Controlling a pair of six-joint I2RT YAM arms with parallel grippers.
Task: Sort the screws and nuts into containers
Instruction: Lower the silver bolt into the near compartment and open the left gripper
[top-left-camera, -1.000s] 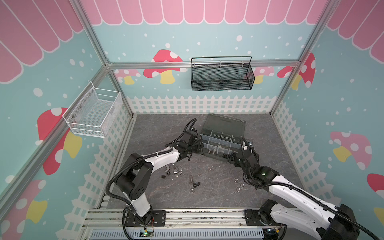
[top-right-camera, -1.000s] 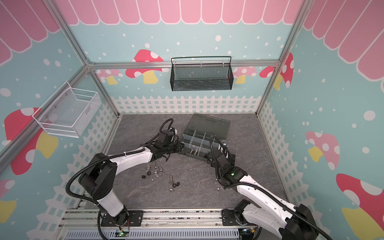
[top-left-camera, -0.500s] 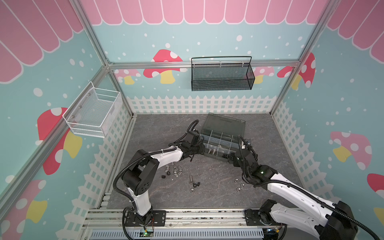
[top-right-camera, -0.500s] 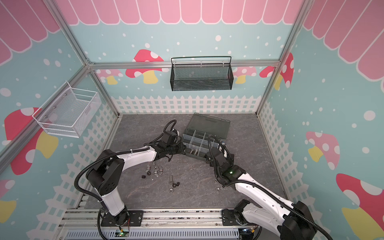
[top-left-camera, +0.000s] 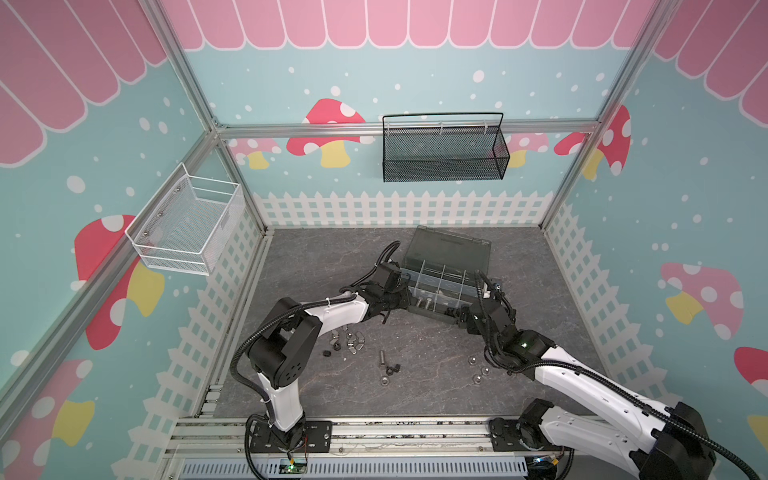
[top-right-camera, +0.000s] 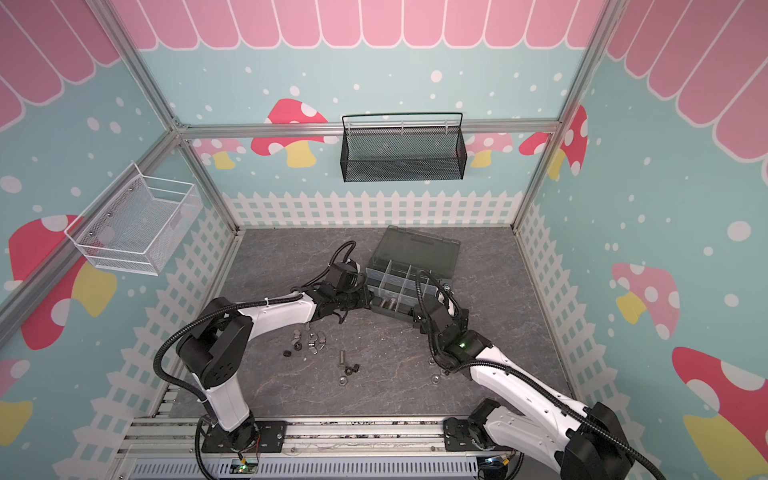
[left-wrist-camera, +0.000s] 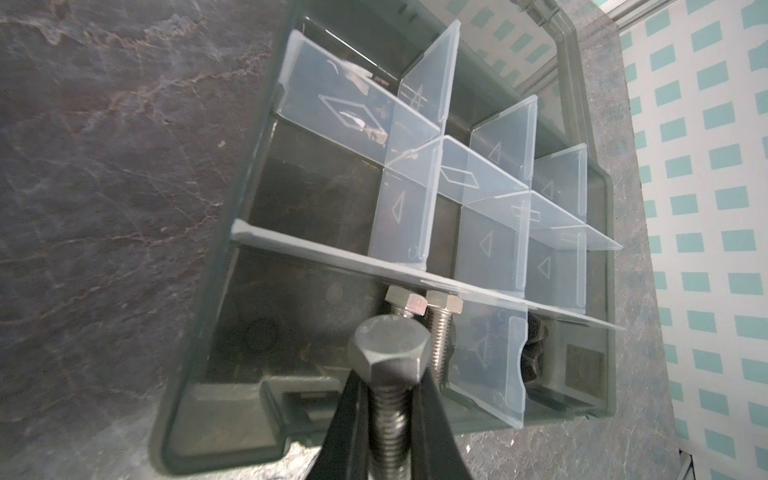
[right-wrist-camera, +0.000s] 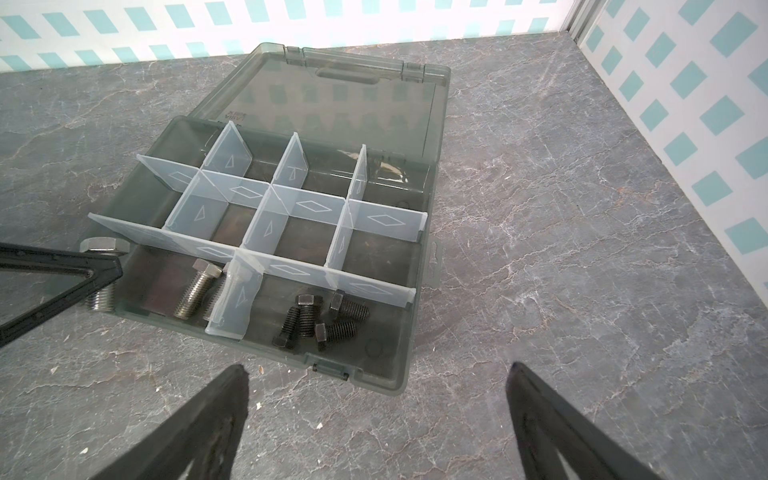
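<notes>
Left gripper (left-wrist-camera: 388, 388) clamped on one shiny silver hex-head screw (left-wrist-camera: 388, 353) above corner compartment (left-wrist-camera: 299, 332) of dark grey plastic organiser box (right-wrist-camera: 409, 340). Two silver screws (left-wrist-camera: 444, 332) lie inside. Neighbouring compartment (right-wrist-camera: 374, 328): four black screws (right-wrist-camera: 309, 311). Right gripper (right-wrist-camera: 377, 370) jaws wide apart, empty, near box front.

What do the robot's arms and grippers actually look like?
The left arm and right arm: white shells, bulky black joints, ribbed black cables alongside. A green light glows on the right one. The left gripper and right gripper: thin black triangular fingers.

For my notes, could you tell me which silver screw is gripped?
The screw in the left gripper; the others lie loose: two in the box, one on the table.
</notes>
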